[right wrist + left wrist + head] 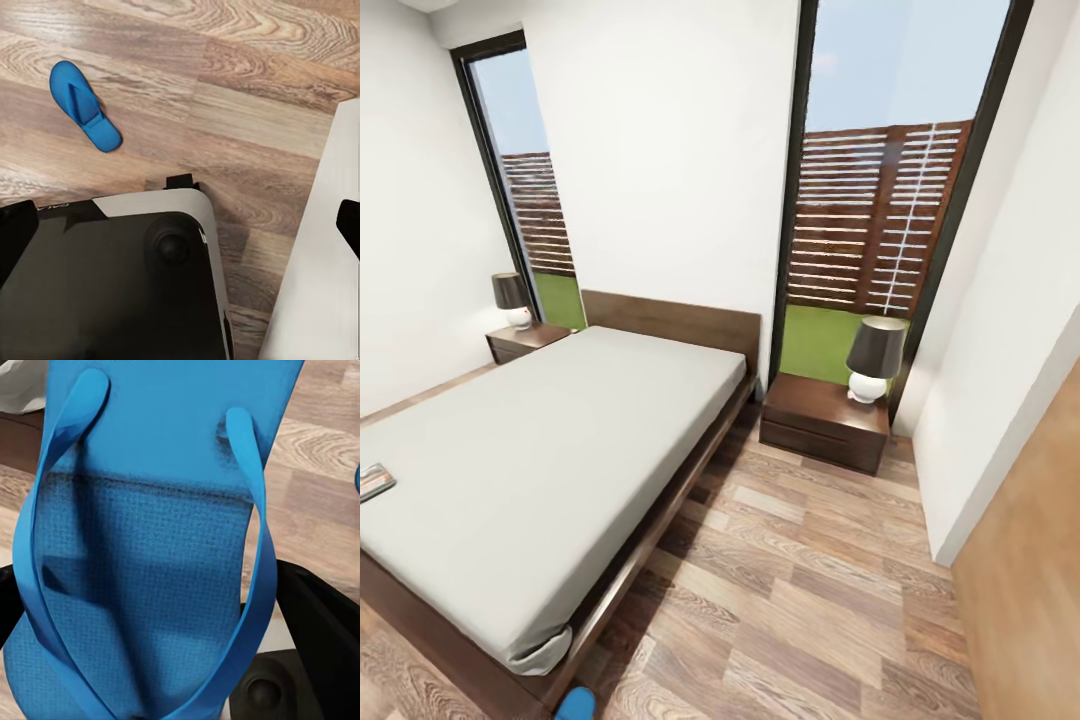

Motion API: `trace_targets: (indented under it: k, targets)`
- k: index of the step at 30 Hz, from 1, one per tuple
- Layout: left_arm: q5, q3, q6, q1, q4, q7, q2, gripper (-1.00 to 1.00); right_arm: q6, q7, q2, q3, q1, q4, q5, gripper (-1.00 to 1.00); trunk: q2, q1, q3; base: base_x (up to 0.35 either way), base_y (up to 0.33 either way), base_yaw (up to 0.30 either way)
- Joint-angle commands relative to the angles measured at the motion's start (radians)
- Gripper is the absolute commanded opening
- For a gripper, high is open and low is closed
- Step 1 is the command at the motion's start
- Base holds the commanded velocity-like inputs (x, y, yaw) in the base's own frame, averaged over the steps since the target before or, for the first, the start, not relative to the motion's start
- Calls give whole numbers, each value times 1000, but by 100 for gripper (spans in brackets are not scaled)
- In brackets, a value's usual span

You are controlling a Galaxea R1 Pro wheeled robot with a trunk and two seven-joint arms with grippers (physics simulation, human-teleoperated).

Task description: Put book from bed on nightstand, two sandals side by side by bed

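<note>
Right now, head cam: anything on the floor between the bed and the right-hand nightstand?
Nothing. In the head view, only bare wood planks lie between the bed and the nightstand. A lamp stands on the nightstand.

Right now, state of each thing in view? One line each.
book: lying on the bed, near its edge
sandal: close at the left gripper, seemingly held
second sandal: lying on the floor
near nightstand: drawers shut, lamp on top

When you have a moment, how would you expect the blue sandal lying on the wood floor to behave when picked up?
The sandal looks thin and flat, so probably light. Its sole likely bends somewhat. Its thin straps look floppy, and it lies flat, so rolling or tipping seems unlikely.
</note>
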Motion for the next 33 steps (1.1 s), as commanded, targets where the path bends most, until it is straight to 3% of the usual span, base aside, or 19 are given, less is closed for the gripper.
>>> trace_targets:
  k: [1, 21, 33]
  targets:
    - [3, -9, -3, -1, 1, 4, 0, -100, -4, 7, 0, -7, -1, 1, -3, 100, -2, 1, -2, 0, -119, 57]
    - [3, -9, -3, -2, 1, 4, 0, -100, -4, 6, 0, -7, -1, 1, -3, 100, -2, 1, -2, 0, -38, 81]
    - [3, -9, -3, -2, 1, 4, 0, -100, -4, 7, 0, -7, -1, 1, -3, 100, -2, 1, -7, 0, 0, 191]
